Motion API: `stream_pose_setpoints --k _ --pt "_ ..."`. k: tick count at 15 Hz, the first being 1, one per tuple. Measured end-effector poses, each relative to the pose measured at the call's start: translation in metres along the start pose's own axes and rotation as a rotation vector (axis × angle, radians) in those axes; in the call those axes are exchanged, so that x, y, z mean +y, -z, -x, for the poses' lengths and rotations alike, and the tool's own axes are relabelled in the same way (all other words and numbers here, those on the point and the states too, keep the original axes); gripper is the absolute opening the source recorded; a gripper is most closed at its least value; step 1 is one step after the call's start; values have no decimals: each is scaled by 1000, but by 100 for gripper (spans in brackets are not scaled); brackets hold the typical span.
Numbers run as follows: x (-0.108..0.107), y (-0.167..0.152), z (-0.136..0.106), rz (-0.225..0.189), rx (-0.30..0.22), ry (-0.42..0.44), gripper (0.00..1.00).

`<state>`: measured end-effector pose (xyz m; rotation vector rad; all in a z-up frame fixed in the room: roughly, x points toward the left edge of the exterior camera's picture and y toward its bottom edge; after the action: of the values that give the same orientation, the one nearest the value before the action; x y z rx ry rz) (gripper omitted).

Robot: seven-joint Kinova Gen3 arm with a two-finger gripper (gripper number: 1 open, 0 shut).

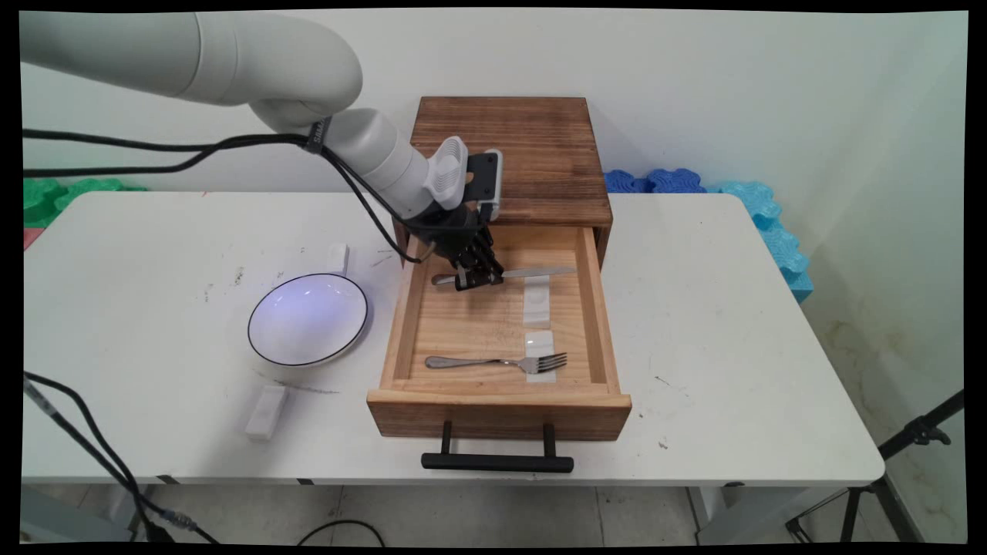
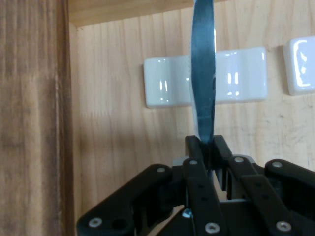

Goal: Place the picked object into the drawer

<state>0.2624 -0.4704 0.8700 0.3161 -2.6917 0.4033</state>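
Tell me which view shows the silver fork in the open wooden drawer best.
The main view: the silver fork lies whole near the wooden drawer's front, tines on a white ceramic rest. The hand view shows none of it, only the black gripper shut on the steel knife.

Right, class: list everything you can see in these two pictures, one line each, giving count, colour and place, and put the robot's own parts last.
drawer box: one, brown wood, back middle of table, drawer pulled open.
handle: one, black, on drawer front.
knife: one, silver, in drawer's far part, gripped.
fork: one, silver, near drawer's front.
rests: two, white, in drawer, under knife and fork.
bowl: one, white, dark rim, left of drawer.
blocks: two, white, near and beyond the bowl.
table: one, white.
foam pieces: blue at right, green at left, behind table.
gripper: one, black, shut on knife.
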Motion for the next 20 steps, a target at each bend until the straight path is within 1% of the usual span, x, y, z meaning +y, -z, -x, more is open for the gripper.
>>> stream_pose_setpoints --k 20 --pt "2 -29 14 23 -5 7 0"
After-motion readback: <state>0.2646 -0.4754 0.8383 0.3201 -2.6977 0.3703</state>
